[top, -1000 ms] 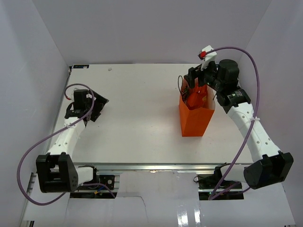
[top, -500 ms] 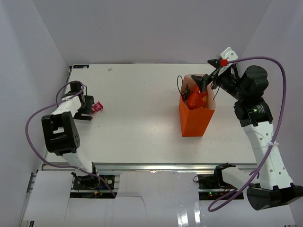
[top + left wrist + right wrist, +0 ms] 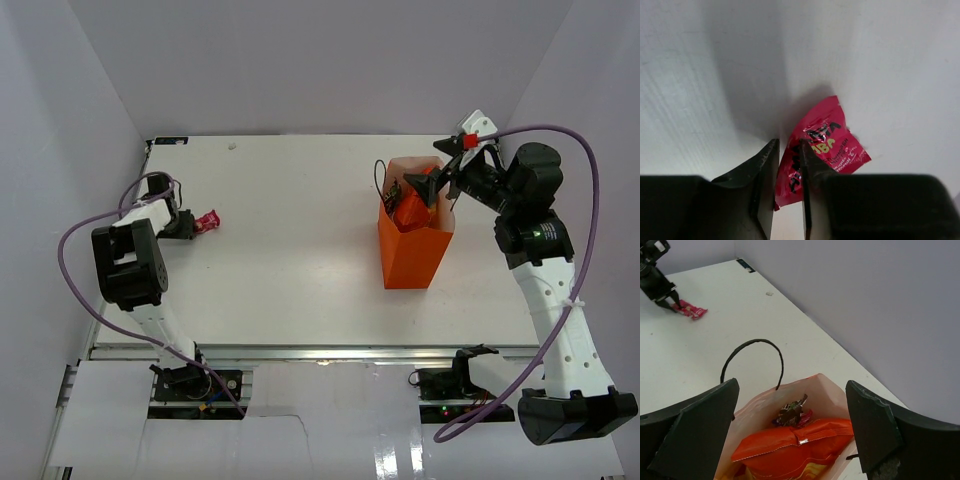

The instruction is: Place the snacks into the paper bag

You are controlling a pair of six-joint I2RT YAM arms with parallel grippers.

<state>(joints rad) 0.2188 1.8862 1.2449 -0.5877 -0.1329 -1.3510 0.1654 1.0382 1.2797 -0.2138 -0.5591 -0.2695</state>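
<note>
Left arm: reached to the far-left side of the bench (image 3: 290,240), much the nearer arm to the one snack lying loose.
Left fingers (image 3: 765,175): stood narrow, pointing down at the bench, with the near end of the packet (image 3: 827,142) filling the slit between them; they looked pinched on it, though how firmly could not be told.
Packet: magenta-pink, flat on the bench, touching the left fingers at one end and free at the other.
Packet's long axis: ran out from the fingers toward the right of the bench, so the grip sat at its end and not its middle; most of it would likely hang and swing once lifted.
Way to go: the bag (image 3: 410,255) stood upright on the right half of the bench, well apart from the packet, so the carry would have to cross the bench rightward and come in over the open top.
Bag's contents: a red-orange chip bag (image 3: 795,445) lay inside with small sweets (image 3: 790,412) behind it; one black handle (image 3: 752,342) arched up on the side facing the packet.
Right fingers (image 3: 695,430): spread wide and empty, above the bag's mouth, probably in the path of a drop from the left arm.
</note>
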